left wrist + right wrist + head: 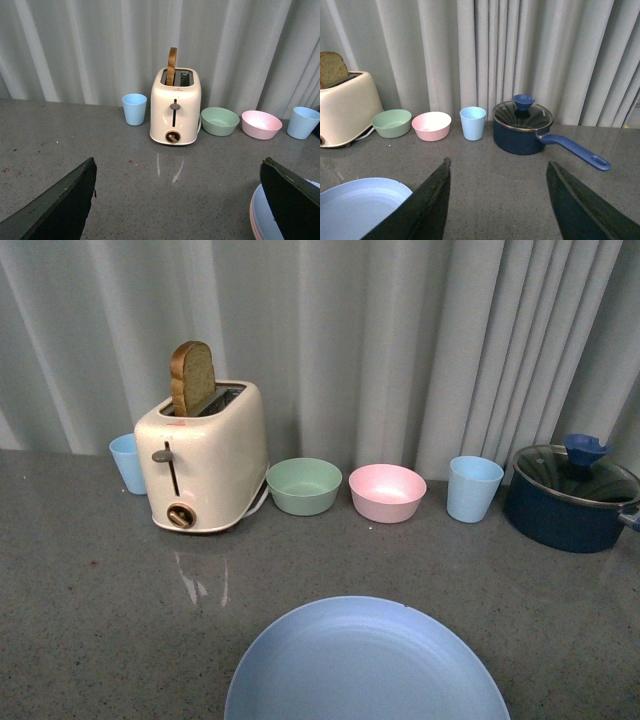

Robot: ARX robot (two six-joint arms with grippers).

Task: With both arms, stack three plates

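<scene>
Your blue plate [366, 660] sat on the gray counter [80, 580] at the near edge of the front view, dead center and cut off by the bottom of the shot. In the left wrist view you could see a pink rim [253, 220] peeking out just under the blue one, so the blue plate was on top of a pink plate there. The beige plate I couldn't make out anywhere, maybe it was buried in the stack, can't say.

Only a tip of your right gripper showed in the front view. Your left gripper [177, 200] had its fingers [62, 202] spread wide with nothing between them, hanging over bare counter with the stack off by the right-hand finger. Same deal for your right gripper [497, 200]: fingers [422, 205] wide apart, empty, with the blue plate beside it.

Along the back by the curtain [400, 330] you had a blue cup [127, 462], a cream toaster [203, 455] with a slice of bread [192, 376] sticking up, a green bowl [304, 485], a pink bowl [387, 492], another blue cup [474, 488], and a dark blue pot [570, 498] with a glass lid.
</scene>
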